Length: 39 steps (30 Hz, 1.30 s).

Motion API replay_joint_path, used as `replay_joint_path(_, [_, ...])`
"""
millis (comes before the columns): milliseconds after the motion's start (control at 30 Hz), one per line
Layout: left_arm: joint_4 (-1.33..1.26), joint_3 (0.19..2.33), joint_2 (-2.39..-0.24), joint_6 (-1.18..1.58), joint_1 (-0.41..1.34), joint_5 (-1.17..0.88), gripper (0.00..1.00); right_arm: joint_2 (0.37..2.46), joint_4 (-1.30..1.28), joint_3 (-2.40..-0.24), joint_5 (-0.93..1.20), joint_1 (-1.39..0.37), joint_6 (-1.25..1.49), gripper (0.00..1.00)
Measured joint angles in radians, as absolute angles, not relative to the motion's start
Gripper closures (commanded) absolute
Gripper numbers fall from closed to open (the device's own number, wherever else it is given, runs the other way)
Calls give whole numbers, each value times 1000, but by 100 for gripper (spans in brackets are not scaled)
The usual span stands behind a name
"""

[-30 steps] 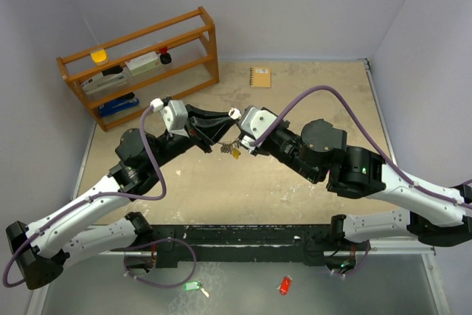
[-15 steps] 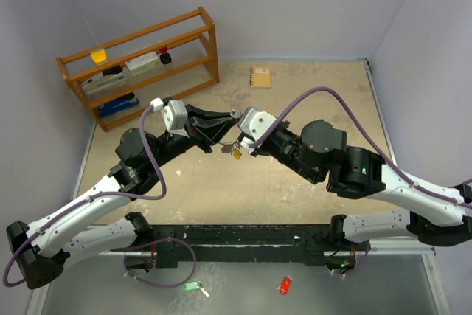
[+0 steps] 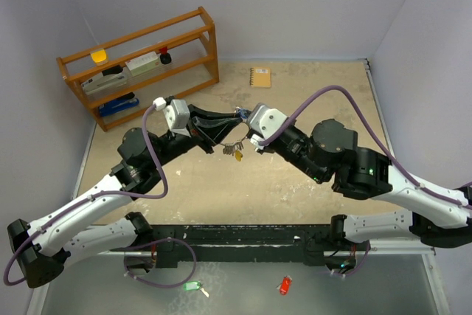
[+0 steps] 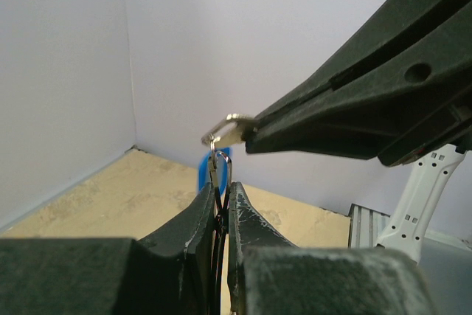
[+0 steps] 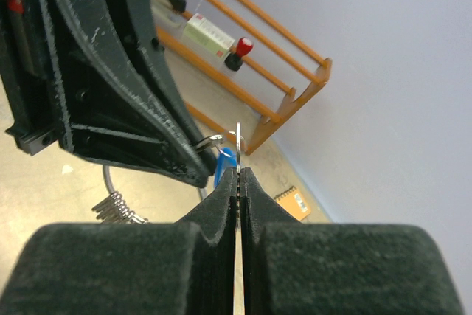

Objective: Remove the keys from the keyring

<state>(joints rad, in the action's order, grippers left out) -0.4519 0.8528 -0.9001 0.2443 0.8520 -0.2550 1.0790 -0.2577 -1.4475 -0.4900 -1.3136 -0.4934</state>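
Note:
The keyring (image 3: 221, 138), a thin silver wire ring, hangs in mid-air above the table's middle, with a bunch of tiny silver keys (image 3: 230, 148) and a yellow-tagged key (image 3: 237, 155) at its bottom. My left gripper (image 3: 234, 119) is shut on the ring's wire (image 4: 220, 182). My right gripper (image 3: 247, 122) meets it tip to tip and is shut on a flat silver key (image 5: 238, 142), seen edge-on. That key (image 4: 228, 129) links to the ring through a small loop. The blue tag (image 5: 225, 164) hangs just behind the tips. The ring's lower arc (image 5: 109, 182) and key bunch (image 5: 114, 208) show at lower left.
A wooden rack (image 3: 140, 64) with small items stands at the back left. An orange notebook (image 3: 259, 77) lies at the back. A green tag (image 3: 192, 285) and a red tag (image 3: 284, 285) lie on the near ledge. Walls close in on three sides.

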Motion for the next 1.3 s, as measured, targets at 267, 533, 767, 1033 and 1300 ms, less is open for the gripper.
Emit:
replay_joint_path(267, [-464,853,-904,244,852,-319,100,1062,-228,-1448,-507,-1317,-504,100])
replay_joint_path(533, [-471,853,-883,239,851,-371,100,1106,-264,-1476,-512,-1317,-489,100])
replay_joint_path(767, [-467,853,-854,225,847,-389,100,1098,-265,-1475,-505,-1323,-478,100])
replay_joint_path(1033, [-498,853,-847,228,846,-407,100,1084,-268,-1469,-487,-1324,-474,100])
replay_joint_path(1300, [-543,853,-862,246,845,-426,100,1077,-273,-1467,-440,-1323,-462,100])
